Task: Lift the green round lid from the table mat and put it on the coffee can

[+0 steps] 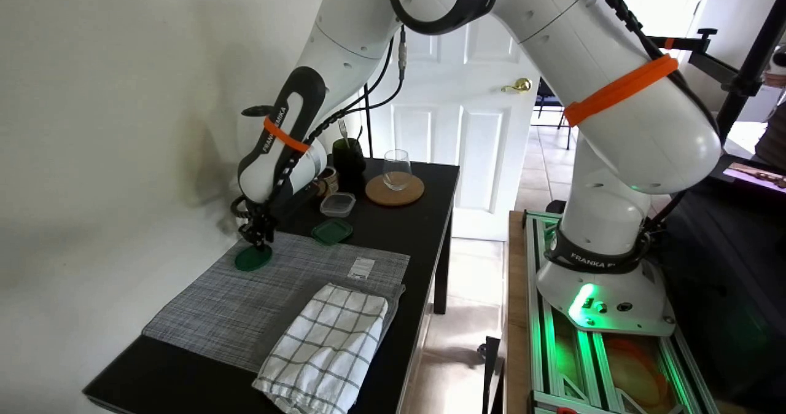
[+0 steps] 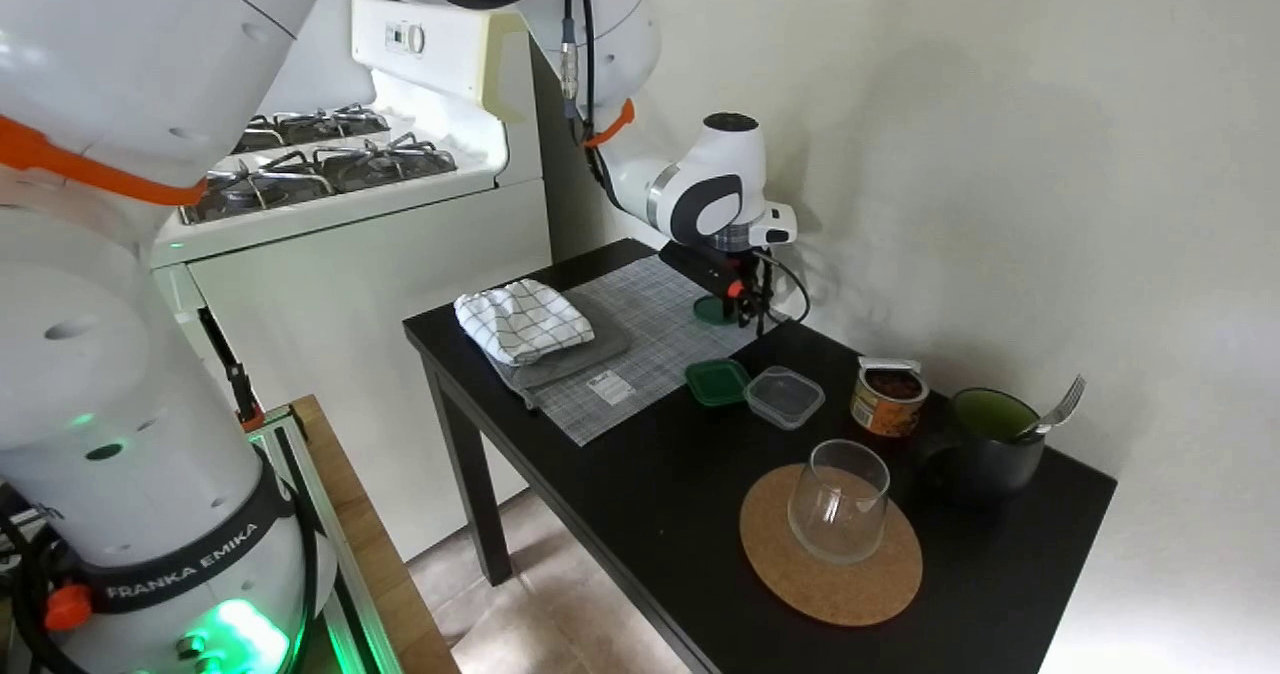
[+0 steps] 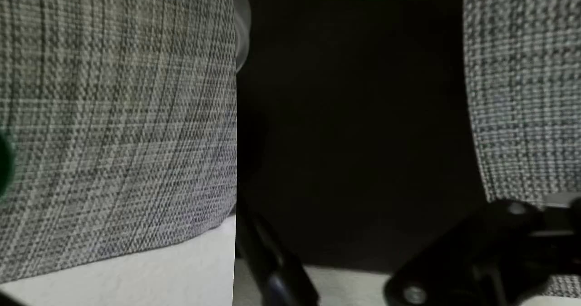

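The green round lid [image 1: 253,258] lies flat on the grey table mat [image 1: 215,316], near the wall; it also shows in an exterior view [image 2: 712,310]. A green edge [image 3: 4,163], probably this lid, shows at the left of the wrist view. My gripper [image 1: 259,242] points down, just above or beside the lid's far edge; contact cannot be told. In the wrist view my gripper's fingers [image 3: 354,251] stand apart with nothing seen between them. The coffee can [image 2: 885,416] stands upright on the black table, its peeled-back foil top raised and dark contents visible.
A square green lid [image 2: 716,381] and a clear container [image 2: 785,397] lie between mat and can. A glass [image 2: 838,504] stands on a cork disc [image 2: 870,599]. A dark mug [image 2: 985,449] holds a fork. A checkered cloth [image 1: 331,340] lies on the mat. The wall [image 1: 123,156] is close.
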